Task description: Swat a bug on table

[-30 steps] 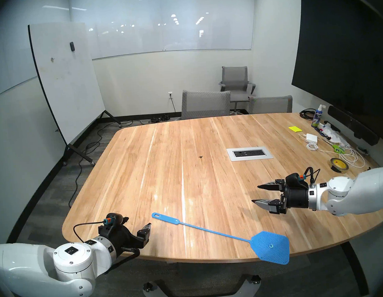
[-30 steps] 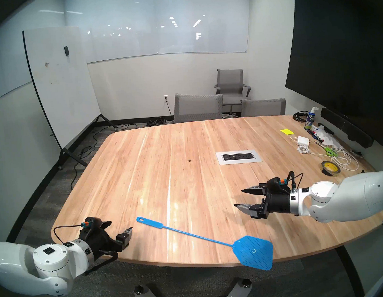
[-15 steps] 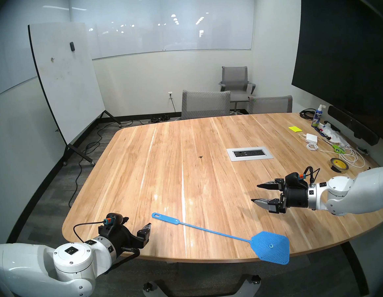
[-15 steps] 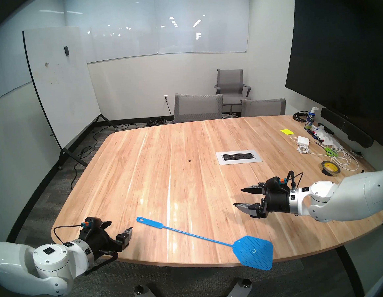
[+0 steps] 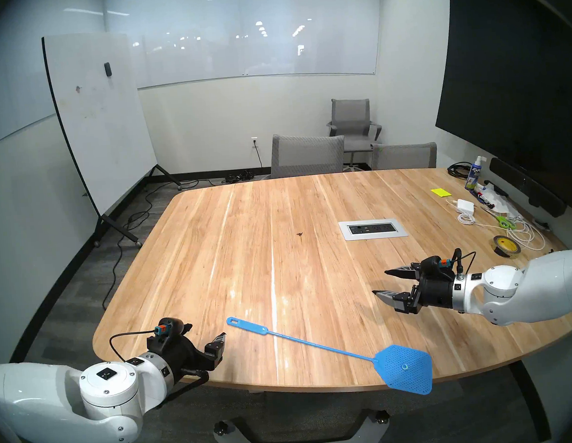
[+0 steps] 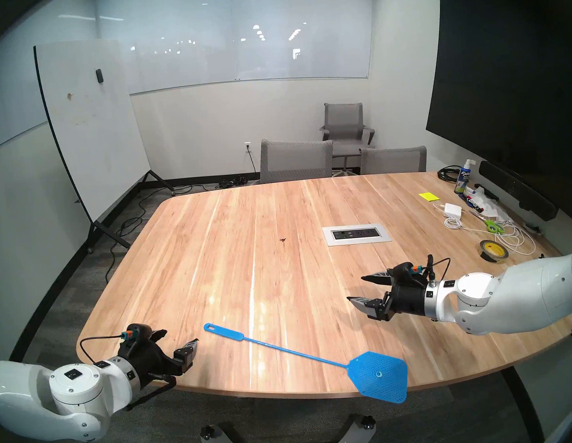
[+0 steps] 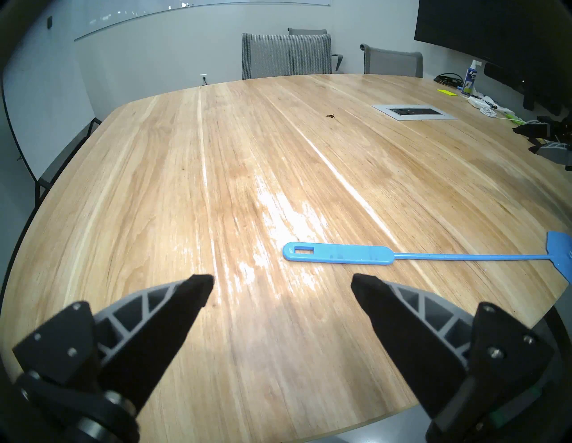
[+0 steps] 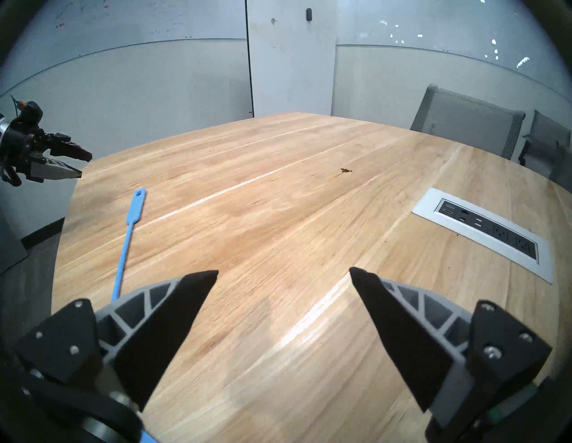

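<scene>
The bug (image 5: 300, 234) is a tiny dark speck on the light-wood table (image 5: 247, 270), left of the silver power-outlet panel (image 5: 373, 228). It also shows in the left wrist view (image 7: 330, 116) and the right wrist view (image 8: 346, 170). A blue fly swatter (image 5: 321, 344) lies on the near part of the table, with its handle (image 7: 340, 257) toward my left and its head (image 5: 405, 367) overhanging the near edge. My left gripper (image 5: 206, 331) is open and empty, just left of the handle. My right gripper (image 5: 380, 282) is open and empty, above the table beyond the swatter's head.
A tape roll (image 5: 507, 246), white cables (image 5: 524, 234), green scissors (image 5: 503, 222), a charger (image 5: 465, 206), yellow notes (image 5: 441, 192) and a spray bottle (image 5: 473, 175) crowd the table's right side. Grey chairs (image 5: 306, 154) stand at the far edge. A whiteboard (image 5: 99, 121) stands at left.
My right gripper has shifted slightly to the left and turned a little, still open. The left arm, the swatter and the bug have not moved.
</scene>
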`<state>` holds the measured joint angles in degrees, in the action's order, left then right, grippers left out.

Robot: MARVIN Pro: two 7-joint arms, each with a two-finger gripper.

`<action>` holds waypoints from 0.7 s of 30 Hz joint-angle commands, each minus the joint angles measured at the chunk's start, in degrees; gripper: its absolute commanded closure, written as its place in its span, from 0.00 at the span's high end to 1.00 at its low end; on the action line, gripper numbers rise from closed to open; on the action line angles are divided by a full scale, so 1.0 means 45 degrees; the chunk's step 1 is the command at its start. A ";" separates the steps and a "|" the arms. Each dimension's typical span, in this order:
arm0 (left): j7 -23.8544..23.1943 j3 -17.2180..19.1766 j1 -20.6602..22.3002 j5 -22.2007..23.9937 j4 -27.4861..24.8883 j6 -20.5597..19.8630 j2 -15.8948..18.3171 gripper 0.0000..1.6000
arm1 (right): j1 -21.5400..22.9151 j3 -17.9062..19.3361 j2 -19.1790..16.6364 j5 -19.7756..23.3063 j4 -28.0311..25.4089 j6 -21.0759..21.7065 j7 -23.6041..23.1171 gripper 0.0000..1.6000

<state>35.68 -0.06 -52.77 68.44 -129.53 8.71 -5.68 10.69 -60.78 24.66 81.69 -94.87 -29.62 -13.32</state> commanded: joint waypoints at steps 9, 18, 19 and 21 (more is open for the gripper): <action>0.0021 0.0070 0.0070 0.0011 -0.0064 0.0026 -0.0010 1.00 | 0.0043 0.0132 0.0002 0.0110 -0.0058 -0.0142 0.0449 1.00; -0.0022 0.0180 0.0209 0.0155 -0.0002 -0.0162 -0.0099 1.00 | 0.0049 0.0122 0.0006 0.0109 -0.0062 -0.0146 0.0465 1.00; -0.0022 0.0180 0.0209 0.0155 -0.0002 -0.0162 -0.0099 1.00 | 0.0049 0.0122 0.0006 0.0109 -0.0062 -0.0146 0.0465 1.00; -0.0252 0.0233 0.0288 0.0111 0.0028 -0.0268 -0.0082 1.00 | 0.0049 0.0121 0.0007 0.0109 -0.0063 -0.0146 0.0468 1.00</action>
<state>35.67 -0.01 -52.59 68.58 -129.50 8.57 -5.73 10.40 -60.68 24.89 82.25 -95.34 -29.76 -10.96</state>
